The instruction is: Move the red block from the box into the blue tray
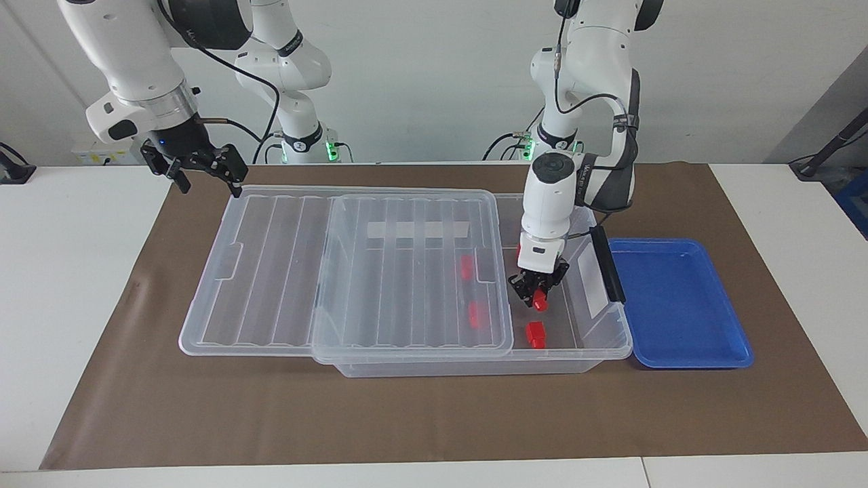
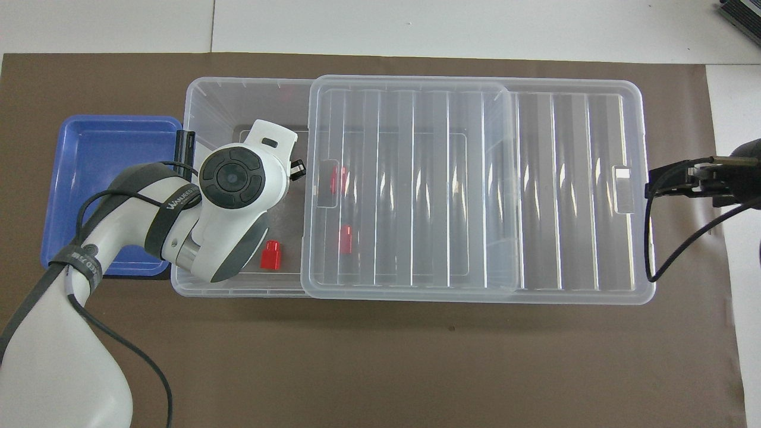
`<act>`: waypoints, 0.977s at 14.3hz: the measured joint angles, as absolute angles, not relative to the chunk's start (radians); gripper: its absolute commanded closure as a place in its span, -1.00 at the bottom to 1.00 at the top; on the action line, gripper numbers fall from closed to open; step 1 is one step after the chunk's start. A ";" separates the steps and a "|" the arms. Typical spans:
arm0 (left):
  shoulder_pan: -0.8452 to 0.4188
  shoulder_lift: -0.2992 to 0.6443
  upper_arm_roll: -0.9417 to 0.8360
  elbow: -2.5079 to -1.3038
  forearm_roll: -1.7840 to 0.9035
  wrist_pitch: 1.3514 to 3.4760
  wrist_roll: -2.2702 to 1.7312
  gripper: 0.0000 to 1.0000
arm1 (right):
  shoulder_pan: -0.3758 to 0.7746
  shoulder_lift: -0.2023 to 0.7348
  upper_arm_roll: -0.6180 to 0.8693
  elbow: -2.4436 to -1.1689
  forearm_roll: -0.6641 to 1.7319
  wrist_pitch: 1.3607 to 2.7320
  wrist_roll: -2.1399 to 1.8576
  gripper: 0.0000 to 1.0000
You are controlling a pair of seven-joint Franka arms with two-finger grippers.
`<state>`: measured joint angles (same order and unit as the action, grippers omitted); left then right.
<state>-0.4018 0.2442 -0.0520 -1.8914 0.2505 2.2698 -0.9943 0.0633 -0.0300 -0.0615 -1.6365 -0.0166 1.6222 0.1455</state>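
1. Red block (image 1: 540, 299): small, bright red, oblong, glossy plastic. It sits pinched between the jaws of the left gripper (image 1: 538, 295), inside the open end of the box (image 1: 597, 352), raised off the box floor. In the overhead view the wrist hides it.
2. Left gripper jaws: pressed together on the red block, which pokes out just below the fingertips.
3. Left arm (image 1: 553, 203) pose: comes in from its base, forearm bent over the box rim, white wrist pointing nearly straight down into the box.
4. 4 other red blocks (image 1: 536, 333) show. 1 lies on the box floor, just below the jaws in the facing view, uncovered; 1 is mostly hidden behind the left wrist; 2 lie under the lid (image 1: 413, 271), on the side of the jaws toward the right arm's end of the table.
5. Box: large, clear, rectangular plastic. The ribbed see-through lid is slid toward the right arm's end, overhanging that end. A black clip handle (image 1: 605, 263) stands on the end wall beside the jaws.
6. Blue tray (image 1: 678, 298): shallow, glossy, rounded corners, raised rim; touching or just beside the box's handle end, to the side of the jaws away from the lid.
7. Right gripper (image 1: 203, 173): jaws spread, holding nothing, hanging just beyond the lid's overhanging end. The right arm waits.
8. Brown mat (image 1: 407, 413) covers the white table (image 1: 68, 271).
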 measured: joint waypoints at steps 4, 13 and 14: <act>-0.402 0.156 -0.051 -1.876 0.250 2.131 -0.995 1.00 | 0.063 -0.030 -0.062 -1.637 -0.017 1.622 0.145 -1.00; -0.330 0.037 -0.034 -1.673 0.175 1.743 -0.702 1.00 | 0.026 -0.030 -0.064 -1.662 -0.017 1.706 0.051 0.65; -0.281 0.021 -0.030 -1.667 0.159 1.725 -0.581 1.00 | 0.016 -0.029 -0.064 -1.670 -0.017 1.716 0.028 1.00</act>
